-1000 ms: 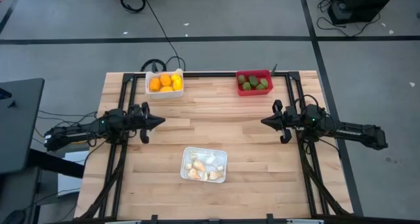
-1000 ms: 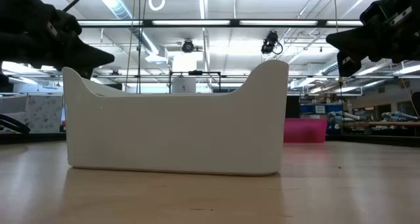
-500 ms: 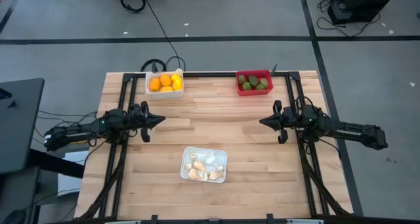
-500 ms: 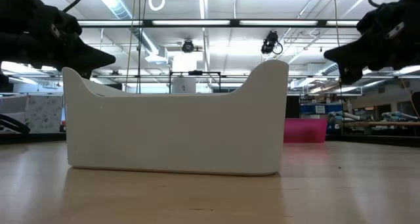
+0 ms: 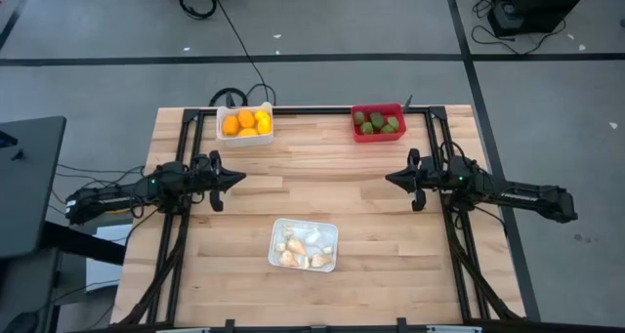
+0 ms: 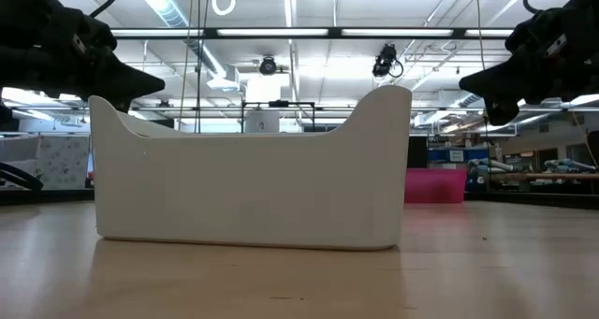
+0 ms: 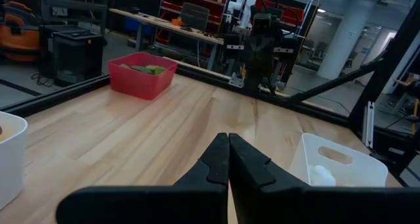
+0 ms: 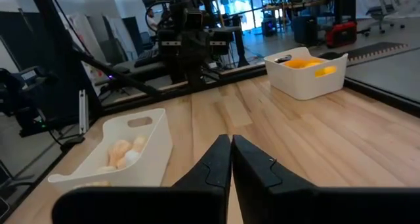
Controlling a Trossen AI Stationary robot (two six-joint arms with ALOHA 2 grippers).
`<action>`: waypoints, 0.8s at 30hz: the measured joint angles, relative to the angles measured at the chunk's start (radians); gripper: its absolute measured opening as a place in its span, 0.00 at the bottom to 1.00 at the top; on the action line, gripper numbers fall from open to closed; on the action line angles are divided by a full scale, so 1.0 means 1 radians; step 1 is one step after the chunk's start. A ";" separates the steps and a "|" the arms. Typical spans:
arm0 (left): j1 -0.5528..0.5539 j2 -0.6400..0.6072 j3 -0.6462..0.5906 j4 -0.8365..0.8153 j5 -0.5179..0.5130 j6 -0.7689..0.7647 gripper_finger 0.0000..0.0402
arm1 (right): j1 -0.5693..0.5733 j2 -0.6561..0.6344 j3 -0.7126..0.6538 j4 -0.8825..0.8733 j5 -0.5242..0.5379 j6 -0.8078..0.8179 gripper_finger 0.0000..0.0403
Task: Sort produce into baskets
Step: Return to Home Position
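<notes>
at the far edge of the wooden table (image 5: 322, 177), a deep white bin (image 5: 244, 141) on the left holds orange and yellow fruits (image 5: 246, 122), and a red bin (image 5: 379, 138) on the right holds dull green fruits (image 5: 376, 123). nearer the front, midway between the arms, a deep white bin (image 5: 305, 223) holds whitish garlic bulbs (image 5: 298, 253). the left gripper (image 5: 237, 180) hovers at the table's left side, pointing inward, fingers pressed together and empty. the right gripper (image 5: 392, 180) mirrors it at the right side, fingers likewise together, holding nothing. both are well apart from all three containers.
</notes>
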 joint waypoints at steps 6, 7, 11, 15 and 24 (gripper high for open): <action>0.000 0.000 0.000 0.000 0.000 0.000 0.02 | 0.000 0.000 0.000 0.001 0.000 0.000 0.07; 0.000 0.000 0.000 0.000 0.000 0.000 0.02 | 0.000 0.000 0.000 0.001 0.000 0.000 0.07; 0.000 0.000 0.000 0.000 0.000 0.000 0.02 | 0.000 0.000 0.000 0.001 0.000 0.000 0.07; 0.000 0.000 0.000 0.000 0.000 0.000 0.02 | 0.000 0.000 0.000 0.001 0.000 0.000 0.07; 0.000 0.000 0.000 0.000 0.000 0.000 0.02 | 0.000 0.000 0.000 0.001 0.000 0.000 0.07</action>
